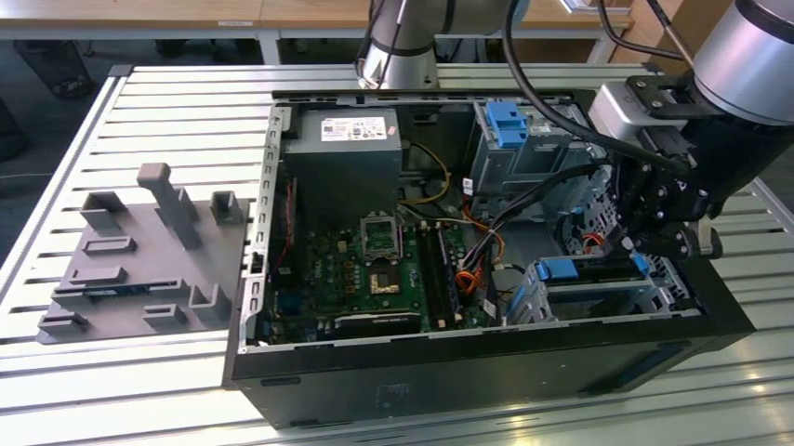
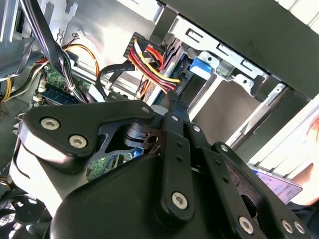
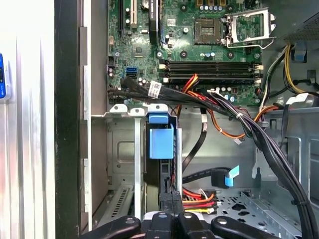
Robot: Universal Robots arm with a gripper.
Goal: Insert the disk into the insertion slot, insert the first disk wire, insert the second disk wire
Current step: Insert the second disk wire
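The arm reaches down from the exterior view's right into the computer case (image 1: 471,376), gripper pointing straight down. Its tool (image 2: 172,101) pinches the red-and-yellow disk wire (image 2: 152,67), just beside the disk (image 1: 559,270) seated in the insertion slot (image 1: 611,299).

**Counts of the things on view**
In the exterior view are counted one robot arm (image 1: 403,37), one gripper (image 1: 642,246), one open computer case (image 1: 496,372), one motherboard (image 1: 372,265), one power supply (image 1: 341,158), one disk (image 1: 559,269), one grey fixture plate (image 1: 137,269), and two metal drive bays: the insertion slot (image 1: 608,302) and a taller bay (image 1: 522,158).
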